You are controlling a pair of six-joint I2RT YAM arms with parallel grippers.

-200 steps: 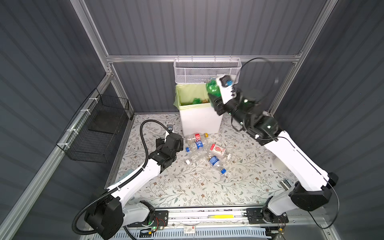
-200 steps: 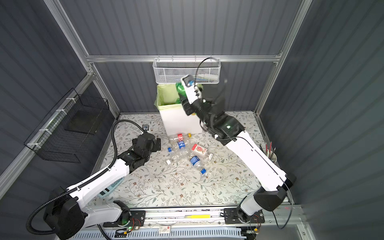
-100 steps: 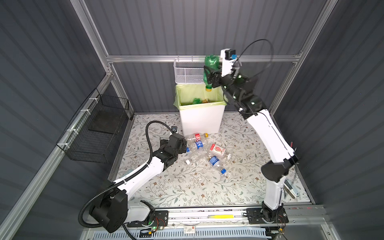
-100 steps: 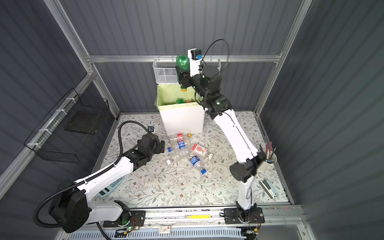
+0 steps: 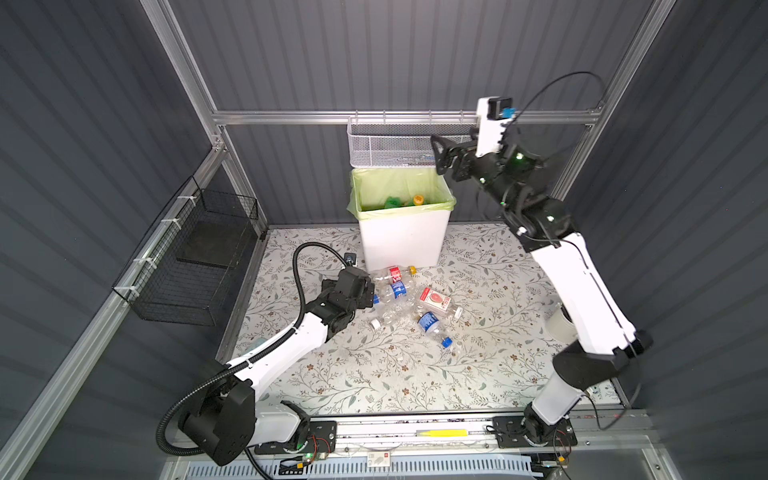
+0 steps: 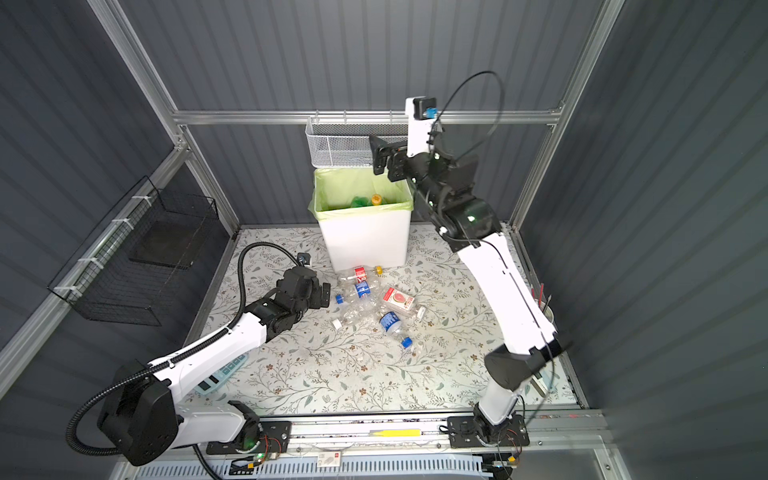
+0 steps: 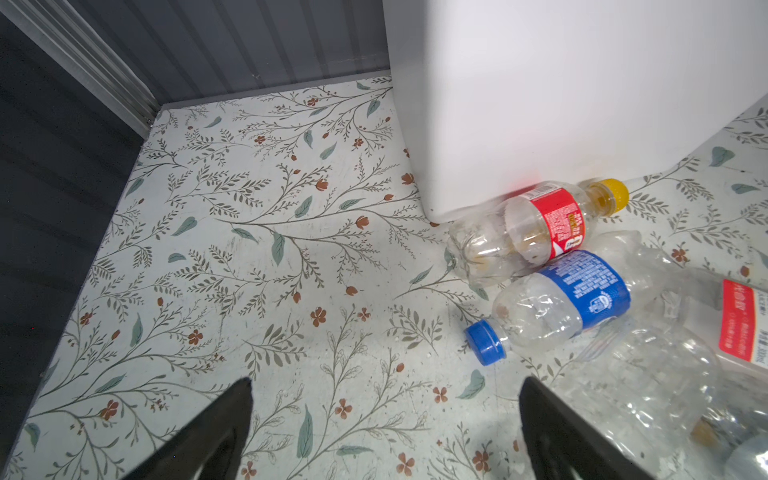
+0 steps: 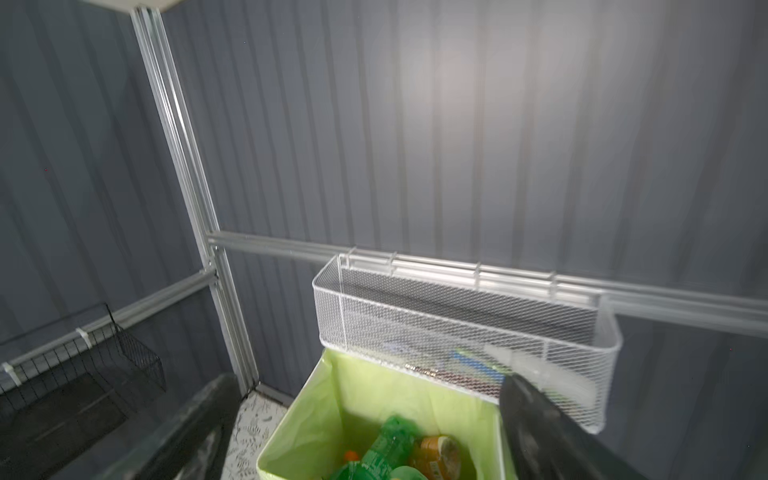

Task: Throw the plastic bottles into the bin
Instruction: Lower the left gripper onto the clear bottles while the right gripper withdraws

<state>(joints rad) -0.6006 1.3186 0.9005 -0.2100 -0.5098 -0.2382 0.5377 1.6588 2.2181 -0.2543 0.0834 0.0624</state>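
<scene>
The right gripper point(image 5: 437, 156) is hanging high over the bin point(image 5: 403, 245), above the rim corner on its own arm's side. Its jaws are standing wide apart and carrying nothing. In the right wrist view its fingers point(image 8: 540, 428) are framing the bag-lined mouth of the bin point(image 8: 316, 415).

Directly beneath this gripper, inside the liner, a green bottle point(image 8: 386, 449) is lying against an orange-capped bottle point(image 8: 440, 455). The white mesh basket point(image 8: 457, 324) is hanging on the back wall just beyond the fingertips, at about the gripper's height.

The left gripper point(image 5: 368, 291) is sitting low over the floral table point(image 5: 478, 357). It is released, with its jaws spread and nothing between them, as the left wrist view of the left gripper point(image 7: 385, 382) is showing.

The remaining plastic bottles point(image 5: 409, 299) are lying in a loose cluster just ahead of its fingertips, toward the right arm's side:
- The red-label bottle point(image 7: 540, 224) is resting against the foot of the bin point(image 7: 540, 104).
- The blue-label bottle point(image 7: 561, 307) is touching it on the side nearer the gripper, with its blue cap pointing toward the gripper.
- A crushed clear bottle point(image 7: 656, 374) is lying just beside one finger; contact cannot be told.
- The square red-and-white bottle point(image 5: 436, 301) is lying farther out.
- A second blue-label bottle point(image 5: 432, 326) is lying beyond it, farthest from the gripper.

The black wire basket point(image 5: 195, 257) is hanging well apart, on the left gripper's outer side.
</scene>
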